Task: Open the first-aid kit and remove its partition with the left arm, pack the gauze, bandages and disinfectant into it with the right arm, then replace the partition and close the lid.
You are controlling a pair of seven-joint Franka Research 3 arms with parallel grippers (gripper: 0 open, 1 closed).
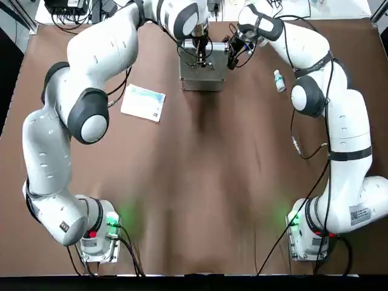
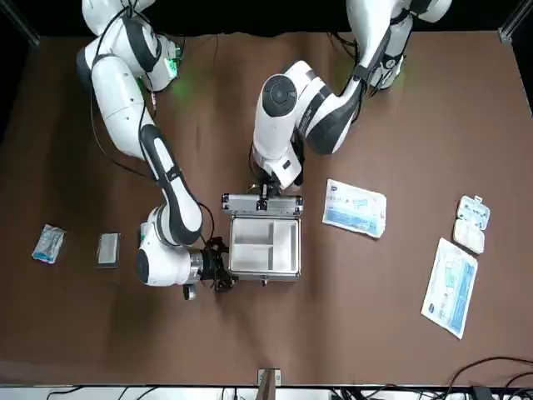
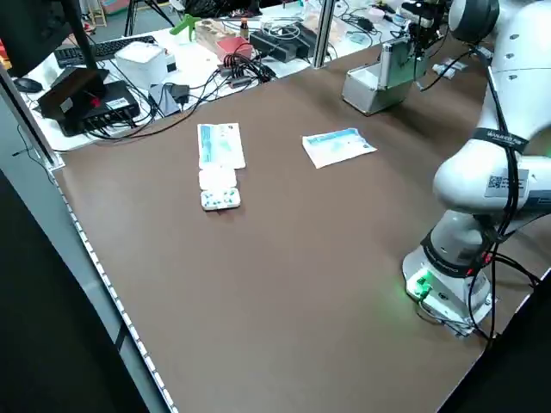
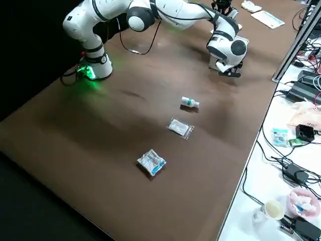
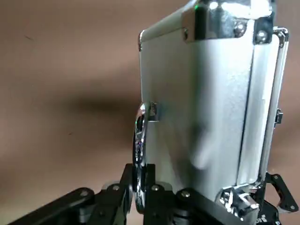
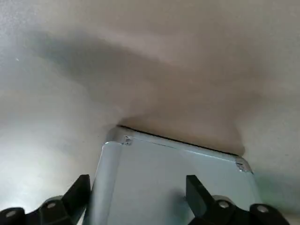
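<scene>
The silver first-aid kit [image 2: 262, 273] [image 1: 203, 79] stands at the table's far middle with its lid [image 2: 250, 202] [image 5: 211, 103] raised upright. A white partition [image 2: 262, 242] with compartments sits inside. My left gripper [image 2: 268, 190] [image 5: 140, 187] is shut on the lid's metal loop handle. Against the kit's right side, my right gripper [image 2: 220, 272] [image 6: 138, 192] is open, its fingers spread before the case wall. The disinfectant [image 1: 279, 80] [image 4: 189, 103], a small white bottle, lies right of the kit. Two small packets [image 2: 48, 243] [image 2: 108, 248] of gauze and bandages lie farther right.
A flat blue-white packet [image 1: 143, 102] [image 2: 354, 207] lies left of the kit. Farther left are a white blister pack [image 2: 470, 223] and another flat packet [image 2: 450, 287]. Cables and boxes [image 3: 95, 99] crowd the bench beyond the table's far edge.
</scene>
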